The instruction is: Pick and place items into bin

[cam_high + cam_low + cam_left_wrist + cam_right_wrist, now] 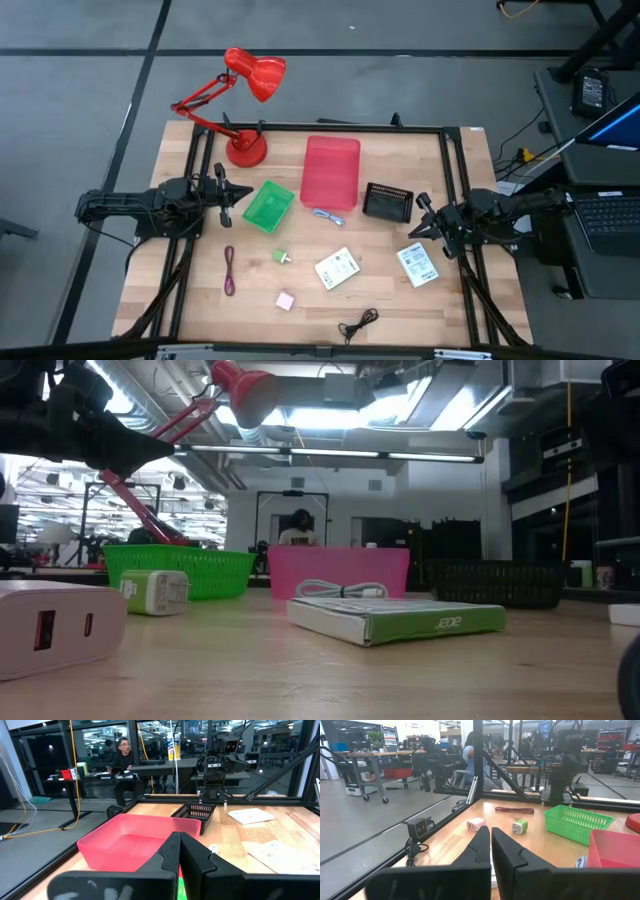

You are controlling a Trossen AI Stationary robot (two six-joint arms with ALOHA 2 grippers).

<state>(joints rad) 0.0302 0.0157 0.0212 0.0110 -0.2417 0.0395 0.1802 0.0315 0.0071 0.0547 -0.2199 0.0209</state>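
Pink cube point(50, 628) cut off left.

Both arms are dark, nearly black, built of chunky jointed segments with matte casings. The left gripper point(243, 193) and right gripper point(421, 217) each end in two tapering, wedge-shaped black fingers point(197, 857) with flat inner faces. Thin black cables seem to trail along each arm, though they are hard to trace.

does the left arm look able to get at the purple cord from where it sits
Probably yes. The purple cord lies on bare table just in front of the left gripper, with nothing between them; the green basket sits off to the side.
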